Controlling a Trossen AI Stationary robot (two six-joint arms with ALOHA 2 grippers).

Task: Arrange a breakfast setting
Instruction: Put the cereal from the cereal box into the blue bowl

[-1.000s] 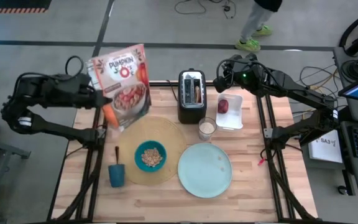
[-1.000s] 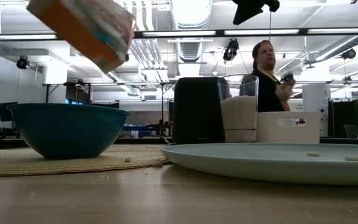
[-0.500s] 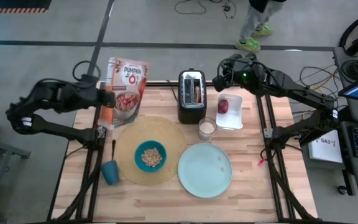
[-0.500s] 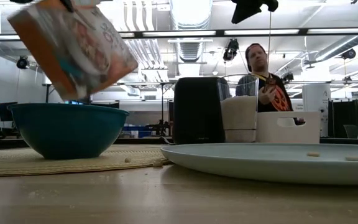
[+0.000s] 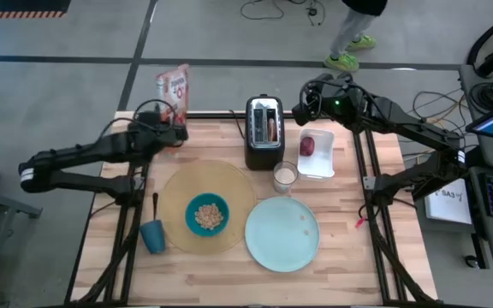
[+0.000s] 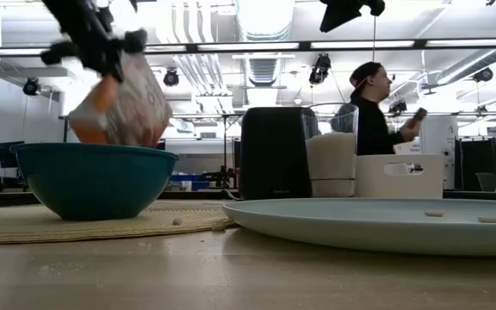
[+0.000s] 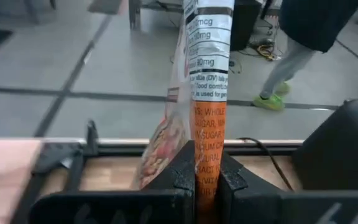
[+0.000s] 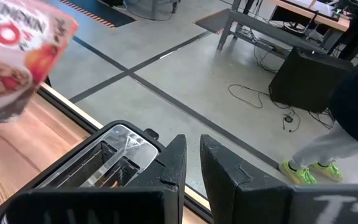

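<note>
My left gripper is at the table's far left, shut on an orange cereal bag that stands edge-on over the far edge; the bag also shows in the low view. A teal bowl with cereal sits on the round tan placemat. The pale-blue plate lies to the placemat's right, and the dark blue cup and black spoon lie to its left. Bread sits down inside the black toaster. A dark red fruit lies in a white container. My right gripper hangs open by a narrow gap above the toaster's far right, empty. My left gripper pinches the bag's orange side edge between its two fingers. The fingers come roughly level from the table's left and near side. The bag stands up beyond the fingers, and in the low view its lower end shows above the bowl's rim.
A glass of milk stands between the toaster and the plate. The white container is at the far right. A few cereal crumbs lie on the plate. A person stands beyond the far edge.
My left gripper has gone from over the placemat's left toward the table's far edge and has come lower. It still holds the bag. The bag, which was tipped with its printed face up, has turned upright and edge-on and has moved away from the bowl.
</note>
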